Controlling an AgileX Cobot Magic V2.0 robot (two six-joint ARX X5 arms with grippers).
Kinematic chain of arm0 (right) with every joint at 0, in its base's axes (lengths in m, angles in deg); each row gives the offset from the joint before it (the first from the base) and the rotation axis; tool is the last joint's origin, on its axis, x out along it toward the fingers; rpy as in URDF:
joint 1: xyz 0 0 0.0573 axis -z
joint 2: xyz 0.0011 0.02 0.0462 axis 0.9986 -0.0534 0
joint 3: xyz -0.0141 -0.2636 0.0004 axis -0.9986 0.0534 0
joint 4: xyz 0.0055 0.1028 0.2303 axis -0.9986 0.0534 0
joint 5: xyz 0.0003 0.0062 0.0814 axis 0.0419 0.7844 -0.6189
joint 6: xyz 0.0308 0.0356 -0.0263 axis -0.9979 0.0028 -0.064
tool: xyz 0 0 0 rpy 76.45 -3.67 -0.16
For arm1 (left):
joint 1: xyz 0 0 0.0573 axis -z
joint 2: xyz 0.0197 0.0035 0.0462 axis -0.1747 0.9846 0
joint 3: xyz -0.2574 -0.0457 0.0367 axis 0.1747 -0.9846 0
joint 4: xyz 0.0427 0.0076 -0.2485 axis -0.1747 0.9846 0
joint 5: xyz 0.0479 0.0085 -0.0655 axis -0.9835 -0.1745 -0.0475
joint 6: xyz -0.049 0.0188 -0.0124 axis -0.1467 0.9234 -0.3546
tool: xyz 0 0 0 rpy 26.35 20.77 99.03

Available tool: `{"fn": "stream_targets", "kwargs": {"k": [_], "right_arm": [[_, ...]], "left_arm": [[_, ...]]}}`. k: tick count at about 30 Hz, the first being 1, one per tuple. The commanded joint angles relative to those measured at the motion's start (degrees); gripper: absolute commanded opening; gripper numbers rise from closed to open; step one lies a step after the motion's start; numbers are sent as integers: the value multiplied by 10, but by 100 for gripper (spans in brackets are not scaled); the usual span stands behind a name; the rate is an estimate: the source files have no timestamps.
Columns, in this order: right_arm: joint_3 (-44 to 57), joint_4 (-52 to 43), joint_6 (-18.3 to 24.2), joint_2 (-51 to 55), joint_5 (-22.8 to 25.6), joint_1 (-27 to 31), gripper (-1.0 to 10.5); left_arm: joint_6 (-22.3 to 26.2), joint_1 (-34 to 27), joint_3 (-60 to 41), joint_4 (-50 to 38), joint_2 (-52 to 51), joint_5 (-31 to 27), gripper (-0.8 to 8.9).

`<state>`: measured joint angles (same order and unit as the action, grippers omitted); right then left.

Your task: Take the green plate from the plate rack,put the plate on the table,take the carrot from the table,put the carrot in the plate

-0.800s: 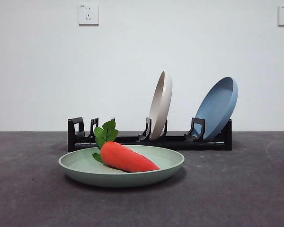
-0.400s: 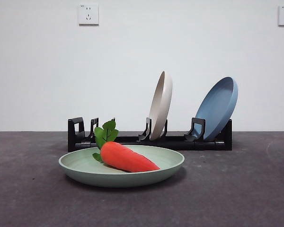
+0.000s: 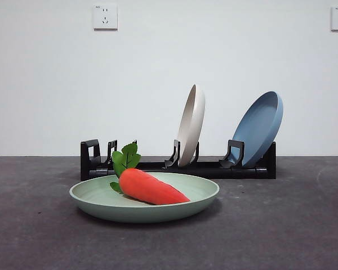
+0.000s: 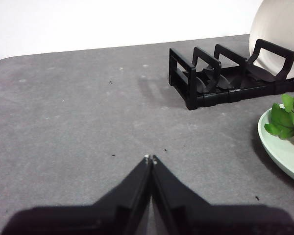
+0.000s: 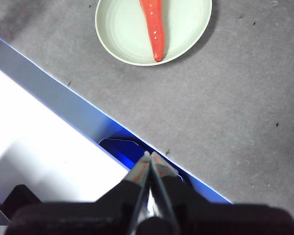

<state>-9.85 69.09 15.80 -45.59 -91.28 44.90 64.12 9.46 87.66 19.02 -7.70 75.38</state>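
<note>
The green plate (image 3: 101, 203) lies flat on the dark grey table (image 3: 281, 225) in front of the plate rack (image 3: 152, 166). The carrot (image 3: 152, 188) lies in the plate, leaves toward the rack. The plate (image 5: 122, 34) and carrot (image 5: 154, 24) also show in the right wrist view. The plate's edge (image 4: 279, 154) and the rack (image 4: 210, 81) show in the left wrist view. My left gripper (image 4: 150, 158) is shut and empty above bare table, off to the plate's side. My right gripper (image 5: 149, 154) is shut and empty, high over the table's front edge.
A cream plate (image 3: 191, 125) and a blue plate (image 3: 260, 128) stand in the rack's middle and right slots. The rack's left slots hold nothing. A white wall stands behind. The right wrist view shows the table's edge (image 5: 63, 93) with blue and white surfaces beyond it.
</note>
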Motion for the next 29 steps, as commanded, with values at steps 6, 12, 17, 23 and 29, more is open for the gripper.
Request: {"fn": "stream_targets", "kwargs": {"k": [6, 12, 17, 23, 29], "right_arm": [[1, -2, 5, 1, 1, -1, 1], [1, -16, 50, 19, 21, 29, 1], [38, -180, 53, 76, 8, 135, 1], [167, -330, 66, 175, -16, 278, 1], [354, -514, 60, 285, -15, 359, 1]], "left_arm": [[-5, -2, -7, 1, -2, 0, -2], [-5, -2, -7, 1, -2, 0, -2], [-5, -2, -7, 0, -2, 0, -2], [-5, -2, -7, 0, -2, 0, -2], [-5, -2, -7, 0, -2, 0, -2]]}}
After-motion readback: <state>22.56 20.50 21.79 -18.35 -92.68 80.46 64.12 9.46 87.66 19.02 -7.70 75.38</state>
